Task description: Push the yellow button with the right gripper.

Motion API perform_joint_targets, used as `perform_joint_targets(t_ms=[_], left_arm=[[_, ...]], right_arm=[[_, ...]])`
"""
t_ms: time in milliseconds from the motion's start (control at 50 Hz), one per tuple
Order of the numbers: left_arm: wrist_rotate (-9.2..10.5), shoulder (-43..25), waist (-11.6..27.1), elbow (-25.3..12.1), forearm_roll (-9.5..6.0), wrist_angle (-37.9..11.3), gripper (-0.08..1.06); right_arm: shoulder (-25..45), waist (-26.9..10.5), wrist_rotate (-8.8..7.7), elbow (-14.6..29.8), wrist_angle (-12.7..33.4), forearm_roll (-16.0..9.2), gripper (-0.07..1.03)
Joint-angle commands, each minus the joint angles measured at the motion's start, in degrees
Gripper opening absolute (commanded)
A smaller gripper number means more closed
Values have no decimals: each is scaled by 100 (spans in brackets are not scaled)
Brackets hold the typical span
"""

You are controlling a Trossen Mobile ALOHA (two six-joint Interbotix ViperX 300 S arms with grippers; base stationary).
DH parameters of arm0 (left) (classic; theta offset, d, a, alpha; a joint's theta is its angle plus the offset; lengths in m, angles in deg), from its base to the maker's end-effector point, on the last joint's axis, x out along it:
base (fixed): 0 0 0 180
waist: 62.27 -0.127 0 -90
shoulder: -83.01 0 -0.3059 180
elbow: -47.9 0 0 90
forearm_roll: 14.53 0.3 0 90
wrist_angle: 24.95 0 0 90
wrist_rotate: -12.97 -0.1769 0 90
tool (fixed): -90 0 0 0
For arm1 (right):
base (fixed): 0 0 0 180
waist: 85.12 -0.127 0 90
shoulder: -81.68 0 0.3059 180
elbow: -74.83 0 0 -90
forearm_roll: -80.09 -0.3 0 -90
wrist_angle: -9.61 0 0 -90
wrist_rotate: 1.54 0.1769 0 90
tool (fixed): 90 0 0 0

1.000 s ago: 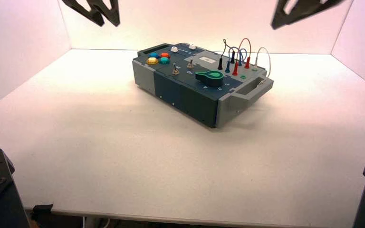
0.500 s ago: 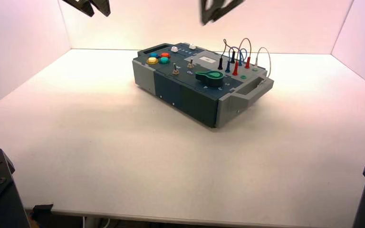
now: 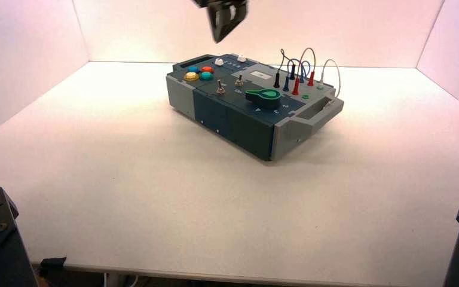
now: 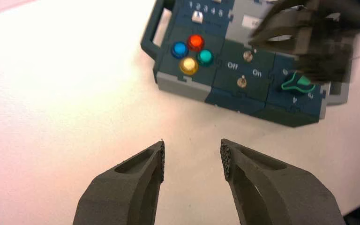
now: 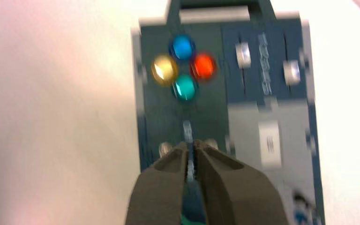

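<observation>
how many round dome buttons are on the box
4, all in one cluster at the box's left end: the yellow dome button nearest the camera, the blue behind it, the red back right, the teal front right.

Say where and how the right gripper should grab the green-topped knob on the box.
Probably the raised green-topped bar of the knob: it stands proud of the panel and is longer than wide. I'd bring the right gripper in from above, one finger along each long side, clear of the wires beyond.
</observation>
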Motion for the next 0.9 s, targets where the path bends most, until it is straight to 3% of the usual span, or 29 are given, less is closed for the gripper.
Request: perform_joint_targets(t_ms=[20,220,360,600,900], left_arm=[[9,202,-44,-35,0,97,63],[18,193,-53,-18,-35,97,63],[18,220,-53,-9,-35,105,63],[26,220,-53,-9,-35,97,63],[18,229,-53,-9,-26,97,63]], right_arm=[[299,-149,-88,773,281,-9,0],[940,-211,-88,1617,712,-26,-2],[1213,-220,-97,1960,888,-44,-2],[1564,-246,-97,2329,1081,-53,-2],[1793,-246,-97,2470,1125,-44,-2]])
